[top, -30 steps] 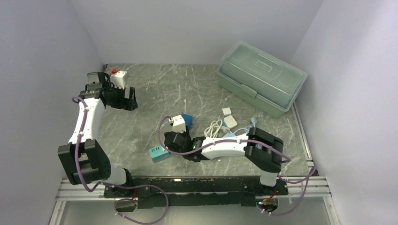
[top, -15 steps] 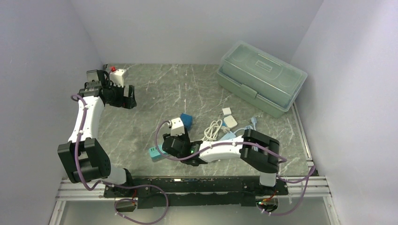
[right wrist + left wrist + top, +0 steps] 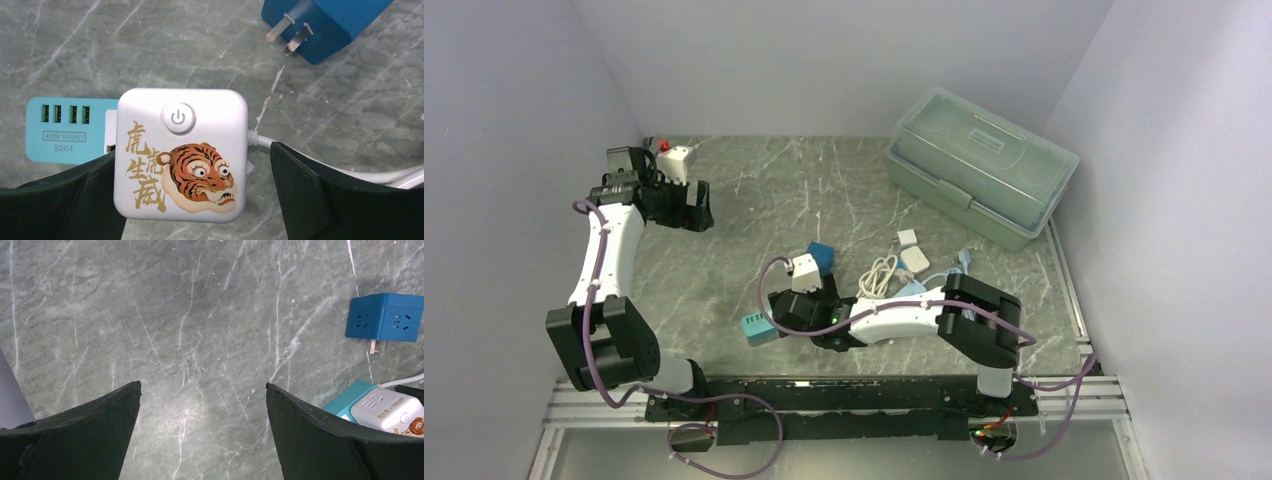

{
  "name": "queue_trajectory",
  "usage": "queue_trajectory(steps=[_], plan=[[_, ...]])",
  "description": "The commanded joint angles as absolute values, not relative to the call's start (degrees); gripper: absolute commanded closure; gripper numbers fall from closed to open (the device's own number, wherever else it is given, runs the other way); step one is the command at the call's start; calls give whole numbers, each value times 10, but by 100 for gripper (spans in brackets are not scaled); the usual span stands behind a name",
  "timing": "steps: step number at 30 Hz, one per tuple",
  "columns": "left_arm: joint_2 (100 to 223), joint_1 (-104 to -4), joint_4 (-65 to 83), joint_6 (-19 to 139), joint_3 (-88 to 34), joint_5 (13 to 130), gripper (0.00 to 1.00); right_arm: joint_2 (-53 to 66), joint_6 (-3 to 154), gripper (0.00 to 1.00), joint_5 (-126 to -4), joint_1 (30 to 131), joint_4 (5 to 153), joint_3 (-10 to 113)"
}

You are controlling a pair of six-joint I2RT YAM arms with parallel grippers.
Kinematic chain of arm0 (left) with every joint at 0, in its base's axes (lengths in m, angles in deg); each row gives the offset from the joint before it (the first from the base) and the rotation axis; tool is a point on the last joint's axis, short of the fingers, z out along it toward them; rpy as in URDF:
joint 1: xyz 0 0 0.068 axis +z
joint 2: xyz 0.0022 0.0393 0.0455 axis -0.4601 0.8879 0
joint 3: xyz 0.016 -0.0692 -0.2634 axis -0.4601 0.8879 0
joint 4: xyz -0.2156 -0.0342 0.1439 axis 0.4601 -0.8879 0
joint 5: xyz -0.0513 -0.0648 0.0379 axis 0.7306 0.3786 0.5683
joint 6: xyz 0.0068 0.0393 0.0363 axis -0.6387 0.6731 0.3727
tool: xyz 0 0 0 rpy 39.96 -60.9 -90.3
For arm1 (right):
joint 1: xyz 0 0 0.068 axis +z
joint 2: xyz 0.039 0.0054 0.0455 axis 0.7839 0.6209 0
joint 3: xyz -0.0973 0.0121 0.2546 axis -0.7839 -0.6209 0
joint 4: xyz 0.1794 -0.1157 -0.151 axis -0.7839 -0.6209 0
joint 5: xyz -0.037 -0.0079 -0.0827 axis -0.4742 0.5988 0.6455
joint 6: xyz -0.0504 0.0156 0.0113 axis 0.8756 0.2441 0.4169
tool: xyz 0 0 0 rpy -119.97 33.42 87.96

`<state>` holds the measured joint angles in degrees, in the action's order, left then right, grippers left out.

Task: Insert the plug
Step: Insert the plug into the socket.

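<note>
A white cube socket with a tiger picture (image 3: 180, 155) and a power button stands between the fingers of my right gripper (image 3: 192, 150), which is open. Its left finger (image 3: 65, 195) touches the cube and the right finger (image 3: 310, 190) stands apart from it. A teal USB socket block (image 3: 65, 130) lies against the cube's left side; I cannot tell if they are joined. A blue cube plug (image 3: 325, 20) lies beyond, prongs toward the camera. From above, the cube (image 3: 804, 268), blue plug (image 3: 822, 254) and teal block (image 3: 757, 327) sit mid-table. My left gripper (image 3: 696, 205) hangs open at the back left.
A green lidded toolbox (image 3: 979, 165) stands at the back right. A coiled white cable (image 3: 879, 275) and small white chargers (image 3: 910, 250) lie right of the cube. My left gripper's white camera mount sits in the back left corner. Bare marble (image 3: 200, 340) lies under the left gripper (image 3: 203, 384).
My right gripper has opened wider around the white cube. The teal block has stayed in about the same place. The left gripper has drifted a little toward the back left.
</note>
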<state>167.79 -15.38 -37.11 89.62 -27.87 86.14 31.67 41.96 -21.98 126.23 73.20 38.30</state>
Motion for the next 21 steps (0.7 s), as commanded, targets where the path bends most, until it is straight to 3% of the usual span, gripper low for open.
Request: queue_trajectory(steps=[1,18,20,21], plan=[[1649,-155,-381,902,-302,862,0,319,451,0,-268,1258,568,383],[1639,-154,-388,910,-291,884,0,201,484,1,-339,1256,499,466],[1637,-155,-395,909,-291,905,0,177,487,10,-346,1254,532,444],[1637,-155,-400,908,-289,922,0,166,489,21,-352,1251,547,433]])
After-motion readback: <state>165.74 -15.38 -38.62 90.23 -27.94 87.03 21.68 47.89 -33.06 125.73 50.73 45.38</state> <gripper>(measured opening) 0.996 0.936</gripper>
